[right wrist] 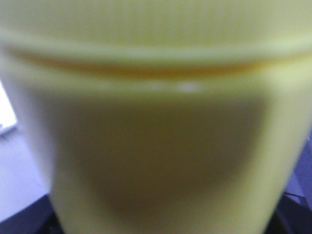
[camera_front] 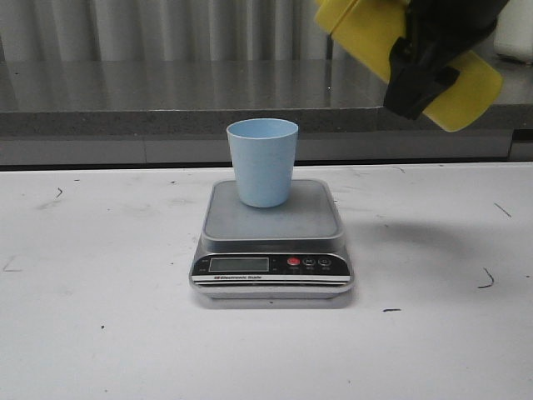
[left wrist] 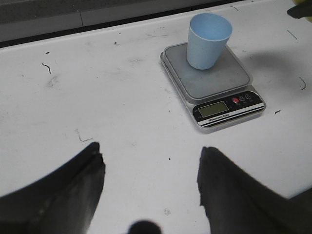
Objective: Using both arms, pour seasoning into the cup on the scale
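Small light blue plastic cup (camera_front: 262, 161) upright on the steel platform of the flat silver digital scale (camera_front: 272, 242), mid white tabletop (camera_front: 100, 333). Right gripper (camera_front: 429, 71) clamps its fingers around the yellow plastic seasoning bottle (camera_front: 366, 29), tilted in the air above and right of the cup. Left gripper (left wrist: 148, 190) fingers (left wrist: 73, 190) spread wide, holding nothing.

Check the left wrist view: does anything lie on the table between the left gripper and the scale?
Nothing does. In the left wrist view, only bare white table with small dark scuffs lies between the left gripper and the scale.
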`<state>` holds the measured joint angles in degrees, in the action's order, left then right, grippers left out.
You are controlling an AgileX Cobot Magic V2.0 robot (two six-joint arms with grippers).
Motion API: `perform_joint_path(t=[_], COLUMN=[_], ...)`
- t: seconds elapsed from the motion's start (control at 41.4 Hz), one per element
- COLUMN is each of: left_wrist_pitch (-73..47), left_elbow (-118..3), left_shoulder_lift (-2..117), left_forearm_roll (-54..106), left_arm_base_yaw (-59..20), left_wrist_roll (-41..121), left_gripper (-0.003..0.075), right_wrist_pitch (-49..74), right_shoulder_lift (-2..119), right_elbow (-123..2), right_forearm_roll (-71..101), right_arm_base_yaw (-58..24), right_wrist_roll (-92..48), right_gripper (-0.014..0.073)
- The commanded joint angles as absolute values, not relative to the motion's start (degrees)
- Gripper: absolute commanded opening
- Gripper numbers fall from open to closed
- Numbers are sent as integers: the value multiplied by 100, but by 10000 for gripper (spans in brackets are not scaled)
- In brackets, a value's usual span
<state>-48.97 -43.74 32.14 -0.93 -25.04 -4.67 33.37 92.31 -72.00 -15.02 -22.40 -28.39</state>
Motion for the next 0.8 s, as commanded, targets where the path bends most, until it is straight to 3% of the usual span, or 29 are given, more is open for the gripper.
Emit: perform_joint_path(t=[0.0,0.314,0.774], left_wrist_pitch=[-4479,-4479,-4479], left_elbow=[-4509,-4509,-4509], left_shoulder_lift=[3226,3226,3226], left_forearm_roll=[-41,-41,-41], left_arm_base_yaw=[-2493,-2493,-2493], left_wrist_roll=[-486,-486,-486], left_gripper=[419,419,419], right_wrist_pitch=[3539,3989,4412], right_shoulder_lift=[9235,9687,9719], right_elbow=[-7624,-7715,-7715], right_forearm_roll=[-3075,-5883,-7314], right_arm_base_yaw=[-2502,-3098,-3160], right_wrist_roll=[-2359,-2201,-2190], right_gripper=[363,363,363])
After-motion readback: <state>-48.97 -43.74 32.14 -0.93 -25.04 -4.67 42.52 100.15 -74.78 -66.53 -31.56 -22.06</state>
